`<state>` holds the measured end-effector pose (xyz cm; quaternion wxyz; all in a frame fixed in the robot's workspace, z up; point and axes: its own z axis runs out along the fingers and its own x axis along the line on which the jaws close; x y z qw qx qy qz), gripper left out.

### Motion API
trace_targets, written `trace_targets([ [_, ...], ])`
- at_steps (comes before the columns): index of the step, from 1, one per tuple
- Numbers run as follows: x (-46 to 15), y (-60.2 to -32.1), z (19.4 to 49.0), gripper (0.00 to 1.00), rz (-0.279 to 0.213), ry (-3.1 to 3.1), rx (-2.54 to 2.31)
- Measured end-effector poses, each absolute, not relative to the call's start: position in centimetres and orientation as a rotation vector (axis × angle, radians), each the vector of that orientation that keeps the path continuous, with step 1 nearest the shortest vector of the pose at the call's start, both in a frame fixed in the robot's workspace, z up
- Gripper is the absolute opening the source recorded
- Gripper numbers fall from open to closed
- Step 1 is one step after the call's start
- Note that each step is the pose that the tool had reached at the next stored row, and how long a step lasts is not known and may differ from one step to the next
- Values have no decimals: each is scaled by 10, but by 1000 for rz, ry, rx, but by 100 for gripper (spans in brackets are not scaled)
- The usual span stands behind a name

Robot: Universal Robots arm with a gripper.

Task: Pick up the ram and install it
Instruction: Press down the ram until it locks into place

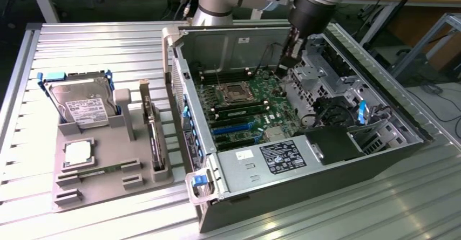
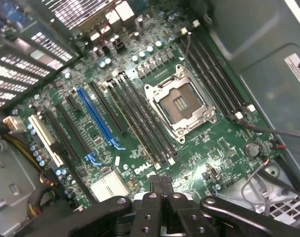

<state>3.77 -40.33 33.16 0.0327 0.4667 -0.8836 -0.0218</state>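
Inside the open computer case (image 1: 374,143), the gripper (image 1: 288,62) hangs clenched and empty above the motherboard (image 2: 199,158), while the ram (image 1: 97,171) lies near the gray tray's (image 1: 108,194) front edge, so it should probably lift clear of cables first.

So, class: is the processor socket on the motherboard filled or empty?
Empty. The socket shows its bare contact area inside the metal frame, with no chip seated, and the silver-topped processor sits out on the grey holder.
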Motion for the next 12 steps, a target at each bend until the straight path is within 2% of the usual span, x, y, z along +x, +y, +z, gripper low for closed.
trace_targets([
  [12, 38, -403, 317, 11, -84, -2945, 916],
])
